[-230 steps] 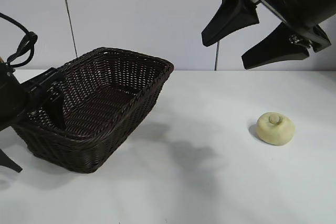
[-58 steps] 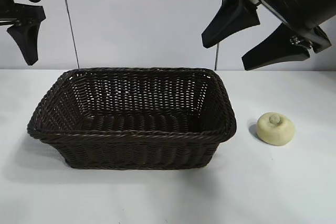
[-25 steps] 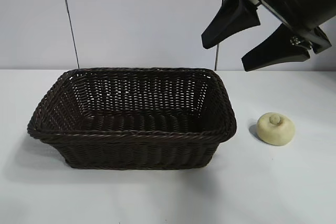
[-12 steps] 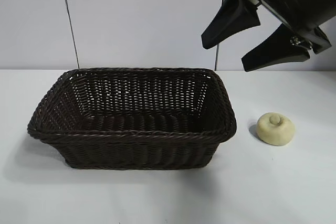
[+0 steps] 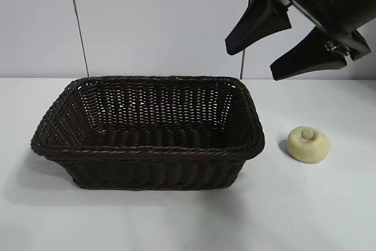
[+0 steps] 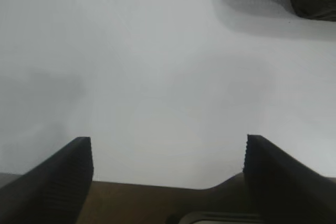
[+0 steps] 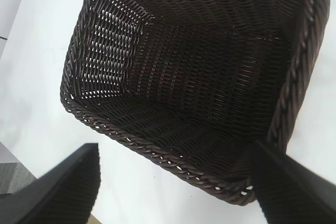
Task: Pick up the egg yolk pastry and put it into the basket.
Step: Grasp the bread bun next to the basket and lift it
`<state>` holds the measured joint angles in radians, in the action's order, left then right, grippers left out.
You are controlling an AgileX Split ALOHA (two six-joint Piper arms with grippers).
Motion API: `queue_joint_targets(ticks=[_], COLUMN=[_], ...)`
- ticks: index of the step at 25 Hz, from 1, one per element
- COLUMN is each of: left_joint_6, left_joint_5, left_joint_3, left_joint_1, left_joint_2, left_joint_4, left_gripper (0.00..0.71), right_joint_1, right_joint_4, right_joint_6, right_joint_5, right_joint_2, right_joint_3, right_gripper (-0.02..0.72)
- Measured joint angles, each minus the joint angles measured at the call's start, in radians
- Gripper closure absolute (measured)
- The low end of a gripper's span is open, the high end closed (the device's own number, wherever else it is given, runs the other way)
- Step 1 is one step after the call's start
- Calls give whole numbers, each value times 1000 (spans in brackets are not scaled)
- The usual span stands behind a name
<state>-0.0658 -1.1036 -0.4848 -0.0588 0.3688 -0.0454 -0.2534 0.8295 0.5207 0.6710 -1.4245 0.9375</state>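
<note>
I can read no text, label, brand, number or sign on anything in my three camera views right now.

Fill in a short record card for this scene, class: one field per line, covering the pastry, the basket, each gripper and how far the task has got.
pastry: egg yolk pastry lies on the white table, outside the basket, to its right in the exterior view
basket: basket upright, nothing seen inside it
right gripper: right gripper open, in the air above the pastry and the basket's right end, holding nothing
left gripper: left gripper open, over bare table, holding nothing; out of the exterior view
task stage: pastry not yet picked up
</note>
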Motion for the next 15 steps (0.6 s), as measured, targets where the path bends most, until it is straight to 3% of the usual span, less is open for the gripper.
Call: queue_joint_targets(ticks=[15], left_joint_6=[0], left_joint_5=[-17], left_joint_3=[1], left_joint_1=[0], left_joint_2=[-381], left_joint_4=[1], left_gripper=[139], right_joint_1=[0], right_joint_4=[0], right_joint_6=[0], right_joint_5=[-2], right_joint_2=[0], right_joint_3=[0], right_gripper=[136])
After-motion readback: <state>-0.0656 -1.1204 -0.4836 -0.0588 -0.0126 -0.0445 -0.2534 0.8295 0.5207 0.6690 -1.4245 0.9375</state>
